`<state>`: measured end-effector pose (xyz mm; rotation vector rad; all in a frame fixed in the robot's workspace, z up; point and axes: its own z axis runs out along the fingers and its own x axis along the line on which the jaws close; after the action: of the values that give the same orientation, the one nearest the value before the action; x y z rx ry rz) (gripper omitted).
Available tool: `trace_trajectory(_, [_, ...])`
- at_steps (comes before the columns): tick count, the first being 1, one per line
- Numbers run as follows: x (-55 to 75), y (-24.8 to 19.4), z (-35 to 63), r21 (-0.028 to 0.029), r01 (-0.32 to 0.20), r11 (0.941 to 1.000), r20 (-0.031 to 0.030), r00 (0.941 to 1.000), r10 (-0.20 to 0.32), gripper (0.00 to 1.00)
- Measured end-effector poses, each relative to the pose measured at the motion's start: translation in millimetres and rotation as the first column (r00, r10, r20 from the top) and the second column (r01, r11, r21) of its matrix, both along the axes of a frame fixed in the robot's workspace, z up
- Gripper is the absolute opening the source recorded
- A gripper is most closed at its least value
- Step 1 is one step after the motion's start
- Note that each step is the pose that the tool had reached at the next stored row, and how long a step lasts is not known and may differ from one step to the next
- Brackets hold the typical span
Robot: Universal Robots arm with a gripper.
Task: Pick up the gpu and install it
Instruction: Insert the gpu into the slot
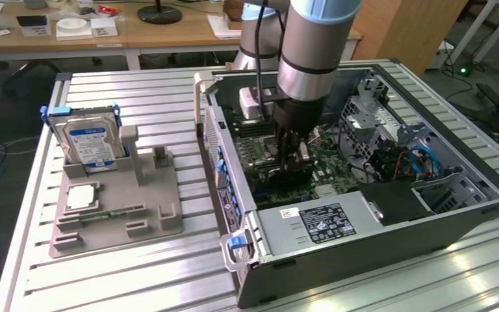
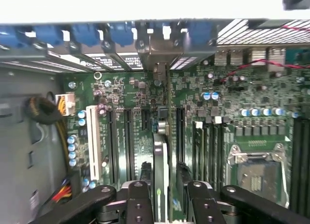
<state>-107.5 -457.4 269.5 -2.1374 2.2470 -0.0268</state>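
The gpu (image 2: 161, 156) stands edge-on in the wrist view, a thin dark card upright over the green motherboard (image 2: 131, 98). Its metal bracket end (image 2: 155, 54) reaches the case's rear wall with the blue slot clips. My gripper (image 2: 167, 197) straddles the card, one black finger (image 2: 138, 200) close on one side. The other finger (image 2: 199, 200) stands off it with a visible gap, so the gripper is open around the card. In the exterior view my gripper (image 1: 291, 159) reaches down inside the open computer case (image 1: 457, 221), low over the motherboard.
A power supply (image 1: 319, 224) sits at the case's near end, with cables and drive bays (image 1: 405, 162) at the exterior view's right. On the exterior view's left, a grey fixture (image 1: 115, 208) holds a hard drive (image 1: 91, 144) and a memory stick (image 1: 102, 213). The CPU socket (image 2: 256, 171) lies beside the gripper.
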Motion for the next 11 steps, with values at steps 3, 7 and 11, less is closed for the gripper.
trace_trajectory(3, [-0.2,0.0,8.2,0.0000,0.000,1.0000,0.0030,1.0000,0.000,0.35])
trace_trajectory(7, [-0.1,0.0,8.1,0.0001,0.000,1.0000,0.0032,1.0000,0.000,0.27])
trace_trajectory(11, [-0.1,0.0,8.1,0.0001,0.000,1.0000,0.0033,1.0000,0.000,0.15])
